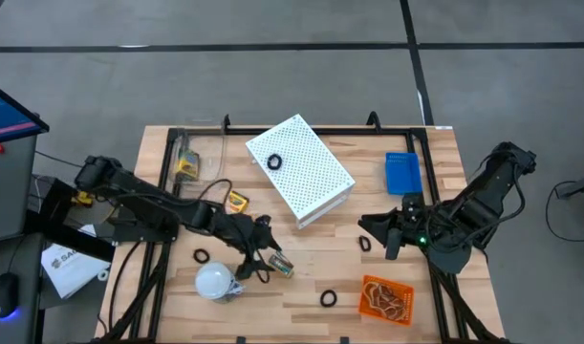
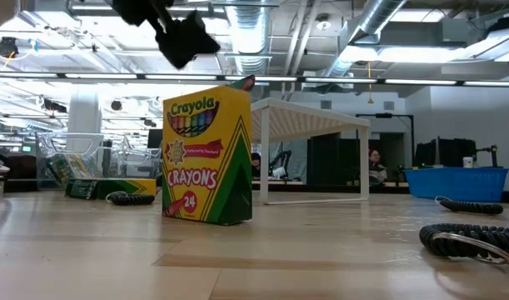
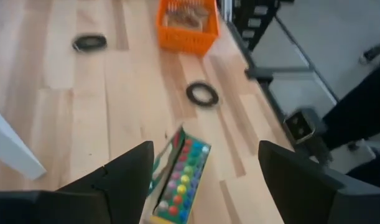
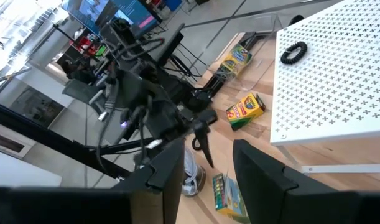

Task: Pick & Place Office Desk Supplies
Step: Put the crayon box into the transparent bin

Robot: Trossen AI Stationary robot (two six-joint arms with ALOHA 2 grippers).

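Observation:
A yellow-and-green crayon box (image 2: 208, 156) stands upright on its base on the table near the front, its top flap open over the crayon tips (image 3: 180, 180). My left gripper (image 3: 207, 149) hovers above it, open, with a finger on either side and apart from the box (image 1: 279, 265). A second crayon box (image 1: 237, 201) lies left of the white perforated box (image 1: 301, 170), whose top carries a black ring (image 1: 275, 161). More black rings (image 1: 328, 299) lie on the table. My right gripper (image 1: 392, 234) hangs mostly closed over the right side, nothing between its fingers (image 4: 258, 168).
A white bulb-like object (image 1: 215, 280) sits just left of the standing crayon box. An orange basket (image 1: 385, 298) with tan rubber bands stands at the front right, and a blue bin (image 1: 402, 174) at the right. A clear container with a third crayon box (image 1: 186, 164) is at the far left.

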